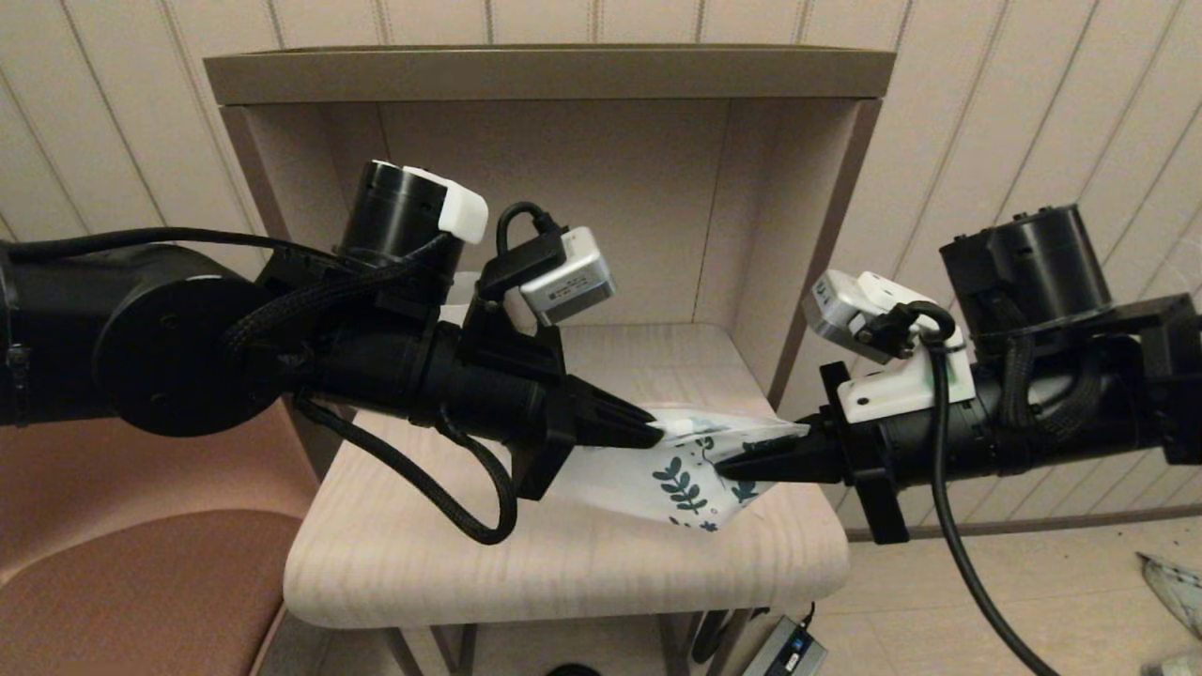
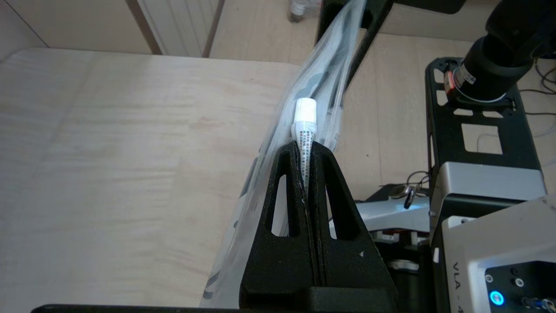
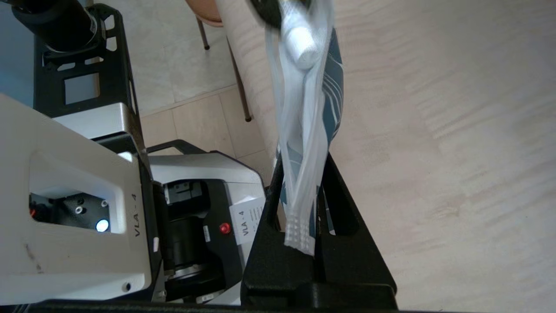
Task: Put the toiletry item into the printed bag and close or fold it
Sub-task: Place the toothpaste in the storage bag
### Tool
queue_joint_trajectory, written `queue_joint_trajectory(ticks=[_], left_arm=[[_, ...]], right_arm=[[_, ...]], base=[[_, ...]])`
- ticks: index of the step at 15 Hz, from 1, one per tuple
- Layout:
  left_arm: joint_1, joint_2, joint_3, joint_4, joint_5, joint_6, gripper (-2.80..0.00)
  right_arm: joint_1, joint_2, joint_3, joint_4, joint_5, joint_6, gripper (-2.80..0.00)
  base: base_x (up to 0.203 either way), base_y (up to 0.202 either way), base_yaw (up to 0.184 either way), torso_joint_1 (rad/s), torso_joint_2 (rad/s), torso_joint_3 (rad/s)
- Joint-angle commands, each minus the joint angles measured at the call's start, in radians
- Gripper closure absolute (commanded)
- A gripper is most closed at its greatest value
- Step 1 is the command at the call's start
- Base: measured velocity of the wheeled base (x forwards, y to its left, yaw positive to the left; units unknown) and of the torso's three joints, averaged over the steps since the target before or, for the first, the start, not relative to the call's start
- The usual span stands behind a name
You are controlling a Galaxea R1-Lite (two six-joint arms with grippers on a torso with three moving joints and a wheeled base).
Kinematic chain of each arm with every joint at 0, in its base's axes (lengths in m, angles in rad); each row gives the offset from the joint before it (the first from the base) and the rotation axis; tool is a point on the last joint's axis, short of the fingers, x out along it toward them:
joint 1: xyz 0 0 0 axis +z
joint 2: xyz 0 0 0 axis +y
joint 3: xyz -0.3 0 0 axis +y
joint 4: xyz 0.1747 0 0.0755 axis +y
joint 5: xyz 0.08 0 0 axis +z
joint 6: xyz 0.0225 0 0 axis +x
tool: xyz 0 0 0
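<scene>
My left gripper point(image 1: 657, 430) point(image 2: 305, 145) is shut on the toiletry item point(image 2: 303, 124), a slim white tube. Its flat end sits between the fingers and its white cap points away. The cap point(image 3: 304, 48) pokes in among the translucent layers of the printed bag point(image 1: 662, 479) point(image 2: 323, 69), a white pouch with teal leaf prints. My right gripper point(image 1: 728, 465) point(image 3: 302, 163) is shut on the bag's point(image 3: 306, 130) ridged white edge. The bag hangs between both grippers just above the pale wooden table point(image 1: 563, 563).
The table stands in front of a unit with side walls point(image 1: 808, 235) and a top board point(image 1: 545, 75) behind my arms. A brown chair point(image 1: 141, 582) stands at the left. A power adapter point(image 1: 784, 648) lies on the floor below.
</scene>
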Motion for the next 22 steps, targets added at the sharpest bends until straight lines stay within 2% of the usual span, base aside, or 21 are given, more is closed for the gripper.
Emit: queue_joint_trajectory(ticks=[1, 5, 9, 15, 22], left_arm=[[0.003, -0.006, -0.011, -0.001, -0.002, 0.002, 0.0], [0.03, -0.012, -0.052, 0.007, -0.002, -0.002, 0.0], [0.029, 0.0, -0.012, 0.003, -0.002, 0.003, 0.0], [0.029, -0.041, -0.074, 0.022, -0.001, -0.006, 0.0], [0.026, -0.037, -0.04, 0.034, -0.004, 0.001, 0.0]], right_arm=[[0.0, -0.002, 0.007, 0.001, 0.005, -0.003, 0.0], [0.021, -0.008, 0.021, 0.001, 0.008, -0.003, 0.0], [0.028, -0.011, 0.018, 0.001, 0.008, 0.002, 0.0], [0.019, 0.003, 0.016, -0.002, 0.008, 0.002, 0.0], [0.018, 0.006, 0.007, -0.002, 0.008, 0.002, 0.0]], base=[[0.0, 0.0, 0.0, 0.0, 0.0, 0.0], [0.0, 0.0, 0.0, 0.0, 0.0, 0.0], [0.0, 0.0, 0.0, 0.0, 0.0, 0.0], [0.0, 0.0, 0.0, 0.0, 0.0, 0.0], [0.0, 0.0, 0.0, 0.0, 0.0, 0.0]])
